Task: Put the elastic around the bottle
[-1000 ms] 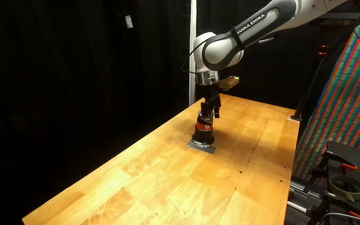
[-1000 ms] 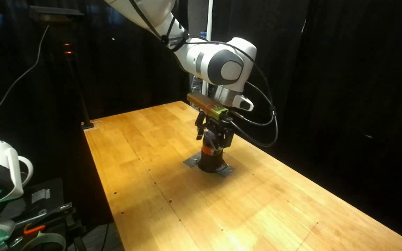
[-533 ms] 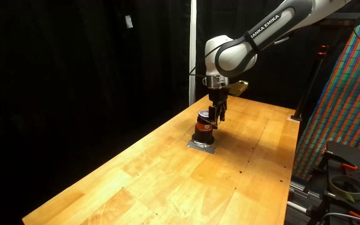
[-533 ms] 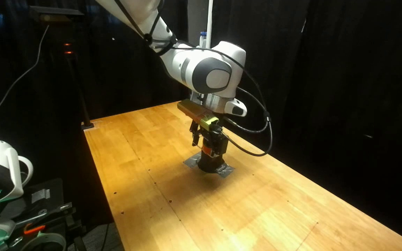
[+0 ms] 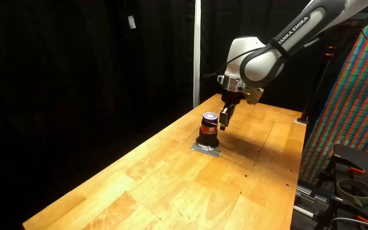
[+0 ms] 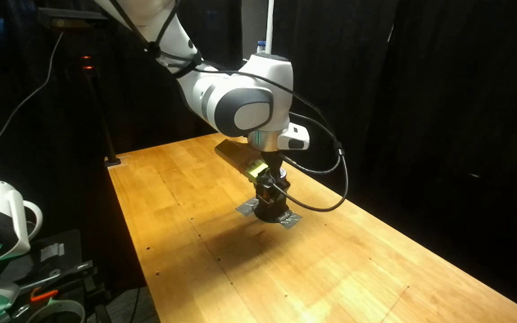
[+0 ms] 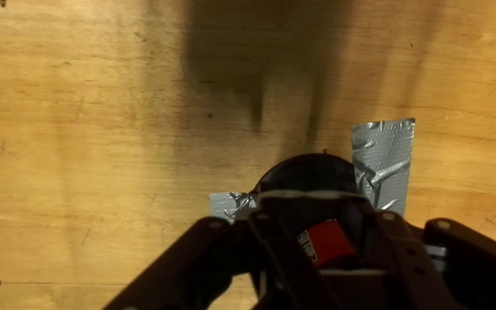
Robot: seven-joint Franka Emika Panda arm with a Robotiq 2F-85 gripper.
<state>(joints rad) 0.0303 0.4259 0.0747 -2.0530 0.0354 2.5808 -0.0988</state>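
1. Closest to the wrist camera, the claw (image 7: 314, 202) reaches in from the bottom edge of the wrist view, its 2 fingers (image 7: 403, 245) spread, with a clear gap between them. In an exterior view the claw (image 5: 226, 122) is nearly edge-on, and that gap is hard to see.

2. The elastic (image 7: 312, 194) stretches from finger to finger as a pale strand near the tips; a 2nd pale strand shows lower in the wrist view. In an exterior view the elastic (image 5: 214, 124) is a thin line slanting from the upper part of the bottle (image 5: 208, 130) to the claw. Whether it circles the whole bottle, I cannot tell.

3. The bottle stands upright on the tabletop (image 5: 184, 191), just beside the claw; I cannot make out whether they touch. Its long axis is vertical, patterned top up, flared base down.

4. In an exterior view the top and the red-orange label (image 5: 208, 128) are plain. In an exterior view the claw and a yellow-ended box (image 6: 240, 161) cover most of the bottle (image 6: 272, 211), leaving dark base and a sliver of top. The wrist view catches lettering on the label, between the fingers.

5. Grey tape (image 7: 383, 159) meets the base: 2 pieces in the wrist view, 1 strip of grey tape (image 5: 205, 150) in an exterior view.

6. Farthest off, in an exterior view, hang a checked cloth (image 5: 351, 92) and black curtain (image 5: 91, 80).
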